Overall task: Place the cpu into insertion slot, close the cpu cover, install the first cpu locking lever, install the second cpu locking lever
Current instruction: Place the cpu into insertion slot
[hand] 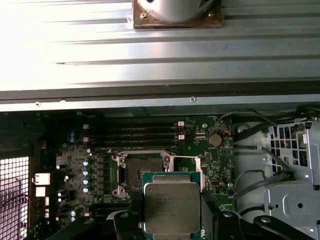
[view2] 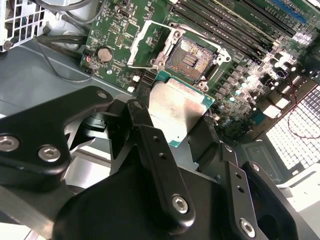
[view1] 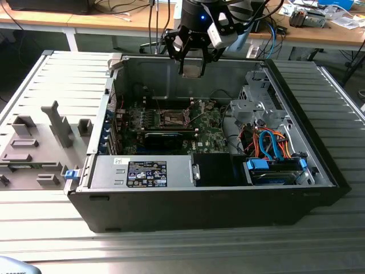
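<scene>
My gripper (view1: 193,67) hangs above the inside of the open computer case, shut on the cpu (view1: 193,69), a pale silver square plate. In both wrist views the cpu (view2: 177,112) (hand: 171,205) sits between the black fingers (view2: 150,145), held by two opposite edges. The insertion slot (view2: 192,57) (hand: 142,172) (view1: 173,119) lies uncovered on the green board, its dark brown centre exposed, well below the cpu. The cpu cover (view2: 149,42) is swung up and open beside the slot, its window showing the board behind.
A long black card (view1: 165,137) lies in front of the slot, and a grey labelled box (view1: 142,171) fills the case's front. A metal drive cage (view1: 256,103) and orange and blue cables (view1: 274,148) crowd the exterior view's right. A grey fixture (view1: 40,142) stands outside on the left.
</scene>
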You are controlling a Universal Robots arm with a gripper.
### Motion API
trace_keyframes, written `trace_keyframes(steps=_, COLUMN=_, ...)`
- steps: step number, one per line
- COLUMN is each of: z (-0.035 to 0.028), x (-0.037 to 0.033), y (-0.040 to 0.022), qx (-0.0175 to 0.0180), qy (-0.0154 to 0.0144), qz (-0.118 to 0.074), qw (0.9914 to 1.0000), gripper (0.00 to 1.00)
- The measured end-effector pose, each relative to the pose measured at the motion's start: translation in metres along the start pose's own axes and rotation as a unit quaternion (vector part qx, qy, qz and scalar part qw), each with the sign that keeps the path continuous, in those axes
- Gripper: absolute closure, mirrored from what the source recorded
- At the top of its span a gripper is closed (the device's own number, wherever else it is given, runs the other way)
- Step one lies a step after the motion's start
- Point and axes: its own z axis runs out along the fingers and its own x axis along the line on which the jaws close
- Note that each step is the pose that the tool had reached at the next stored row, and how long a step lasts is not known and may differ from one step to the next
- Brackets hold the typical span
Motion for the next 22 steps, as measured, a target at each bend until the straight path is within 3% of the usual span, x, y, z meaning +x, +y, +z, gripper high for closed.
trace_keyframes(steps=22, z=0.0038, x=0.0004, y=-0.0005, qx=0.0007, qy=0.0, qz=0.0, qw=1.0, gripper=0.45)
